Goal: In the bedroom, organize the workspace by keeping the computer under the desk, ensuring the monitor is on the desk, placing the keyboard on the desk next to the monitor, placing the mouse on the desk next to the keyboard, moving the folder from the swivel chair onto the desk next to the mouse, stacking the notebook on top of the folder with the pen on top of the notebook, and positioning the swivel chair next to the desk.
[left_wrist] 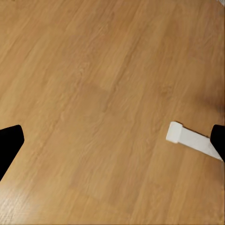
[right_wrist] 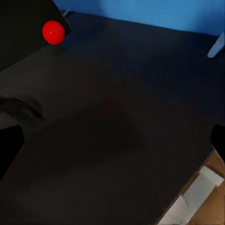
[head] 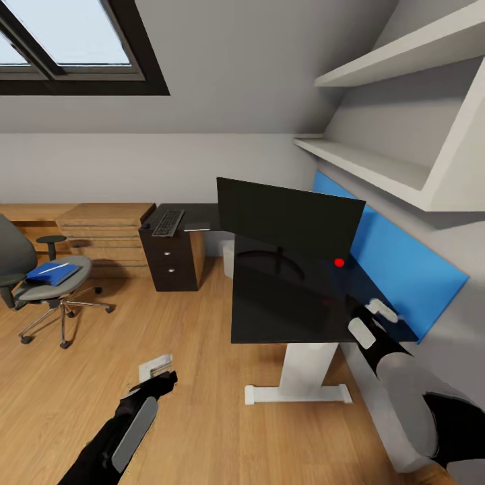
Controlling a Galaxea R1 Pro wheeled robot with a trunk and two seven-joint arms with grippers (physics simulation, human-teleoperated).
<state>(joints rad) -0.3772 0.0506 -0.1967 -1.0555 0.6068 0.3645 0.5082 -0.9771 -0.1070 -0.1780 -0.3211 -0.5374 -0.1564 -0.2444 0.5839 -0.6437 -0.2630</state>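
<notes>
Monitor [head: 289, 219]: upright on the worktop [head: 296, 316] near the blue back panel [head: 397, 263], screen toward the room, red light [head: 339, 263] at a lower corner. Already where the task wants it.

Keyboard [head: 168, 223]: on the far wing of the worktop, above the dark drawer unit [head: 172, 263], well apart from the monitor. Judged not yet next to it.

Folder [head: 54, 273]: flat on the seat of the swivel chair [head: 40, 283], well apart from the worktop near the low wood cabinets [head: 101, 229]. Both judged still to be brought over.

Right gripper [head: 374, 322]: over the near right corner of the worktop, beside the back panel; jaws spread wide, holding nothing. In the right wrist view, glossy black top, the red light [right_wrist: 53, 32] and the back panel [right_wrist: 140, 11] ahead.

Left gripper [head: 156, 369]: low over the floor [head: 202, 404], to the left of the white leg [head: 303, 377]; jaws spread wide, empty. White foot of the leg [left_wrist: 190, 139] in the left wrist view.
</notes>
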